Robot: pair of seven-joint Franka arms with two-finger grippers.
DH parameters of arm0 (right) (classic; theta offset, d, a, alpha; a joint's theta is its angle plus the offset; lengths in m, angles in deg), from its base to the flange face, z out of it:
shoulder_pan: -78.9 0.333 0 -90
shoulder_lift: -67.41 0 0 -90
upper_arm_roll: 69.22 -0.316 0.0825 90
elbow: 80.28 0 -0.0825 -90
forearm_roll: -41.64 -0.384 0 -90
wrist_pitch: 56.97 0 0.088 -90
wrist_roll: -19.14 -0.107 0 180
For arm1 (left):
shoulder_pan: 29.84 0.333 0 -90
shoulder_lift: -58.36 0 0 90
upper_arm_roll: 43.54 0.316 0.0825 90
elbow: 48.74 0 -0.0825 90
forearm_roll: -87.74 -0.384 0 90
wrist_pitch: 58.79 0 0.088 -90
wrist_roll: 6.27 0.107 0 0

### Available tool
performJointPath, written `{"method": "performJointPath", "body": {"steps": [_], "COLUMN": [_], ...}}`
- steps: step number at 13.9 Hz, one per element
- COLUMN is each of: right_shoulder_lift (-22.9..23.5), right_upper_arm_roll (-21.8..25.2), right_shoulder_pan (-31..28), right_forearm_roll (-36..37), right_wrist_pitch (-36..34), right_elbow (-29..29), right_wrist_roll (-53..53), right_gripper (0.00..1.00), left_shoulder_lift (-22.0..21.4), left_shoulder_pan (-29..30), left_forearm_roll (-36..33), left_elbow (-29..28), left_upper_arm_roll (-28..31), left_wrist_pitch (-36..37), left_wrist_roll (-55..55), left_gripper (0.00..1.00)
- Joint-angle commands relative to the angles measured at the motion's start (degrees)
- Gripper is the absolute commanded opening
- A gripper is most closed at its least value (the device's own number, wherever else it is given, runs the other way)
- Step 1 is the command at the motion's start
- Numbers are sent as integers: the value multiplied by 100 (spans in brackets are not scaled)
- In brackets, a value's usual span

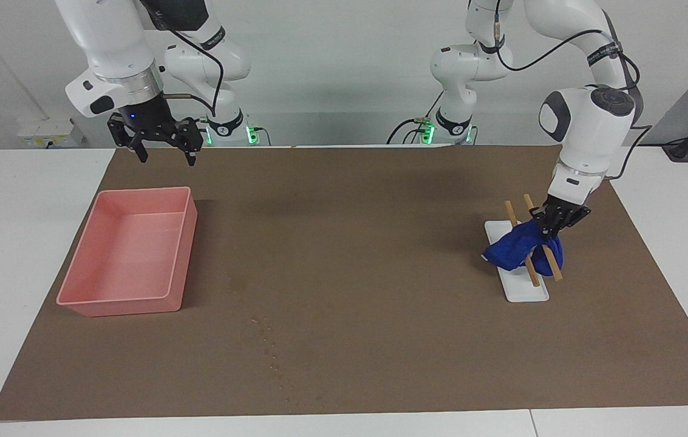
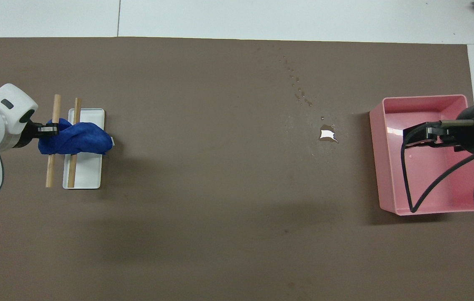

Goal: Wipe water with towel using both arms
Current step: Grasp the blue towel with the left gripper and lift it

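Towel (image 1: 523, 250) first: my left gripper (image 1: 553, 226) has pinched the end of this blue cloth, which drapes over 2 wooden sticks (image 1: 526, 241) on a white tray (image 1: 517, 285). Water (image 2: 328, 134) lies on the counter (image 1: 344, 243) well away toward the right arm's end, near the pink bin (image 1: 131, 252). My right gripper (image 1: 164, 142) hangs spread open above that bin, waiting, closer to the spill. I judge the towel must travel across.
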Motion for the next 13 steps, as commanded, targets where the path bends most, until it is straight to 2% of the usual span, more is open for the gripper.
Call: {"method": "performJointPath", "body": {"steps": [1,7,10,13], "right_shoulder_lift": [-56,-56,-56,-56], "right_upper_arm_roll": [-8,-8,-25,-130], "right_shoulder_pan": [-65,-56,-47,32], "right_forearm_roll": [-106,-106,-132,-176], "right_wrist_pitch": [-80,-89,-97,-106], "right_elbow": [25,25,17,8], "right_wrist_roll": [103,103,-45,-808], "right_gripper": [100,100,100,100], "left_shoulder_lift": [-39,93,23,-117], "left_shoulder_pan": [-38,-91,-91,-100], "left_forearm_roll": [-56,58,794,1619], "left_elbow": [-8,1722,2329,2463], "left_upper_arm_roll": [-42,-60,-42,-121], "left_wrist_pitch": [238,2574,3532,4132], "left_wrist_roll": [-113,-604,-1392,-3095], "left_gripper": [0,0,0,0]}}
